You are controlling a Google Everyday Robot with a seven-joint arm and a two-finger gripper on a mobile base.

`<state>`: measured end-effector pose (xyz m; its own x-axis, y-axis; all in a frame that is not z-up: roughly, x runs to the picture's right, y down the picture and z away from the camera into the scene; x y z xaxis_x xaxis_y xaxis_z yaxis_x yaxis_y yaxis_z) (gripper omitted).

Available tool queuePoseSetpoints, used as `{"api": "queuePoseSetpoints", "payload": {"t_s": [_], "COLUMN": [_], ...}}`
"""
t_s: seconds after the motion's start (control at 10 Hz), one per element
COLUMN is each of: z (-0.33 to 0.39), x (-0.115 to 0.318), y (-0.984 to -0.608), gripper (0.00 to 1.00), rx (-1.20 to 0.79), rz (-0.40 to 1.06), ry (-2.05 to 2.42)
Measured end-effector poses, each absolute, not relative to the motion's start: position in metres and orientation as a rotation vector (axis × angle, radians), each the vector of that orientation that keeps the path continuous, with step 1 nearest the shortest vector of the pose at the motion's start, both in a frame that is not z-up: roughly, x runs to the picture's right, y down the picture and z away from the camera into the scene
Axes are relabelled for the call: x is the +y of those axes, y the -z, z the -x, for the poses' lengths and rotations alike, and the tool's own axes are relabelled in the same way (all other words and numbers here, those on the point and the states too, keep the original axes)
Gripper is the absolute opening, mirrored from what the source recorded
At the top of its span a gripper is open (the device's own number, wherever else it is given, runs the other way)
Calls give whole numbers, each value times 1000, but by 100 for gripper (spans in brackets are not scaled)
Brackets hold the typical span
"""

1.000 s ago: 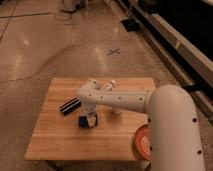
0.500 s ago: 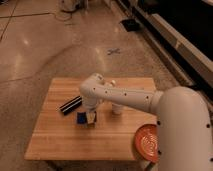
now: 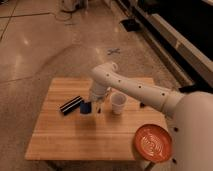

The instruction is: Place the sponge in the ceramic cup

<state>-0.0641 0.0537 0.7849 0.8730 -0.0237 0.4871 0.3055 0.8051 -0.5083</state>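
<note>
The dark-blue sponge point(image 3: 86, 107) is in the air above the middle of the wooden table point(image 3: 60, 142), just right of a black striped bar. My gripper point(image 3: 96, 104) hangs down from the white arm right beside the sponge, at its right edge; it holds the sponge. The white ceramic cup point(image 3: 118, 103) stands upright a short way to the right of the gripper, with nothing visible in it.
The black striped bar point(image 3: 71, 105) lies at an angle left of the sponge. An orange-red plate point(image 3: 152, 142) sits at the table's front right corner. My arm point(image 3: 135, 87) crosses above the table's back right. Bare floor surrounds the table.
The arm's elbow has risen and swung back, so the cup now shows clear of the arm. The sponge has risen with the gripper near the striped bar.
</note>
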Motion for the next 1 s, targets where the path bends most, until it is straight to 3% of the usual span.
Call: {"api": "queuePoseSetpoints", "payload": {"t_s": [0.4,1.0], "z": [32,-39], "x": [5,0], "y": [-759,-807], "gripper": [0,1], "rx": [-546,-462], "rz": [548,561], "ry": [147,27]}}
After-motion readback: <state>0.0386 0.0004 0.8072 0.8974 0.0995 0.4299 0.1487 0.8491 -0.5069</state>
